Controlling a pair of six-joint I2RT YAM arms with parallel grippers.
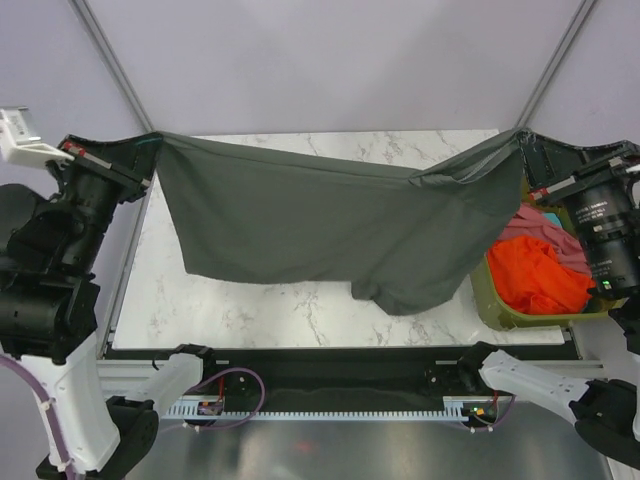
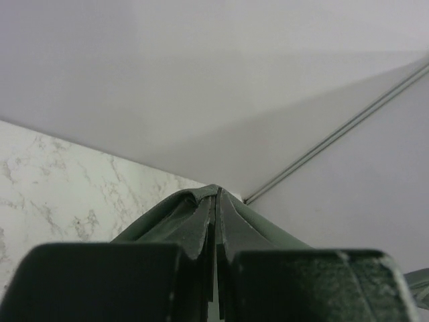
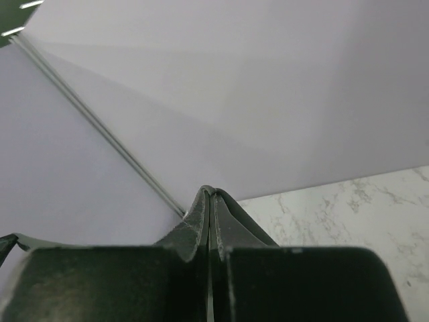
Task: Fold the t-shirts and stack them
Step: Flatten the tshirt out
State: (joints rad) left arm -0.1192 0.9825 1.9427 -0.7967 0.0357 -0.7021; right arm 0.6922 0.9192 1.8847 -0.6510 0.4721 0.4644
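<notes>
- Top view: found the grey tee (image 1: 330, 225) hung like a curtain between the two arms over the table (image 1: 250, 305), with its top edge sagging in the middle and its lower hem loose.
- Saw the left gripper (image 1: 148, 150) pinched shut on the tee's top left corner, out past the table's left edge.
- Saw the right gripper (image 1: 522, 140) pinched shut on the top right corner, above the far end of the bin (image 1: 490, 305).
- Noted an orange tee (image 1: 535, 275) and a pink tee (image 1: 545, 228) heaped in that bin, not yet folded.
- Could not tell whether the grey hem touched the marble. Spotted a bunched fold at lower right, hanging just beside the bin's rim.
- Left wrist view: saw both fingers pressed together with a peak of grey cloth squeezed between the tips, and marble and wall beyond.
- Right wrist view: saw the same, with jaws closed on a thin ridge of cloth, wall ahead and marble at lower right.
- Judged the tee light, limp and without stiffness of its own, likely to droop and crease wherever unsupported.
- Judged the cloth unlikely to slip from a firm pinch and not fragile.
- Reckoned corners, shoulder seams and hem the best holds, taken evenly on both sides to keep the cloth flat.
- Judged open marble under the tee roomy enough for laying it down.
- Judged the risks to be the bin close on the right snagging the bunched fold, and cloth trailing off the left and near edges if set down off-centre.
</notes>
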